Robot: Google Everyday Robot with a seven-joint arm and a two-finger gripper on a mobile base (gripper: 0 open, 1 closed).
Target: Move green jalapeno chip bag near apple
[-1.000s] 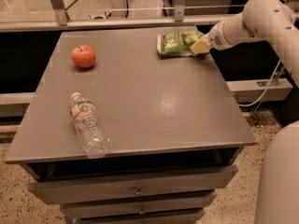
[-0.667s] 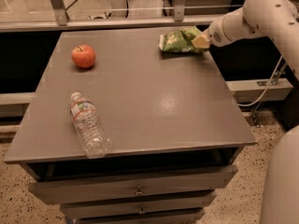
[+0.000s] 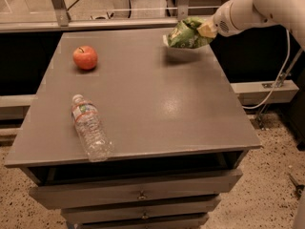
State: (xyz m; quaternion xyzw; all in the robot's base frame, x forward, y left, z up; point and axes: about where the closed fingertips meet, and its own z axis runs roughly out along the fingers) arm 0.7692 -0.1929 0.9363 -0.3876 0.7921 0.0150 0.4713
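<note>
while my end effector (image 3: pixel 206 30) grips the chip bag (image 3: pixel 183 34) above the worktop (image 3: pixel 157 104), the apple (image 3: pixel 85 57) sits well apart along the far edge.

The gripper (image 3: pixel 205 30) hangs over the far right corner of the table (image 3: pixel 152 104), fingers clamped on the green jalapeno chip bag (image 3: pixel 183 34) just to its left. The white arm (image 3: pixel 257 8) stretches away to its right, rising out of view.

My claw (image 3: pixel 206 30) grips the green jalapeno chip bag (image 3: pixel 186 33) above the far right of the tabletop (image 3: pixel 157 104). From there to the apple (image 3: pixel 85 57) I see bare surface. The water bottle (image 3: pixel 90 133) lies front-left, off this line.
</note>
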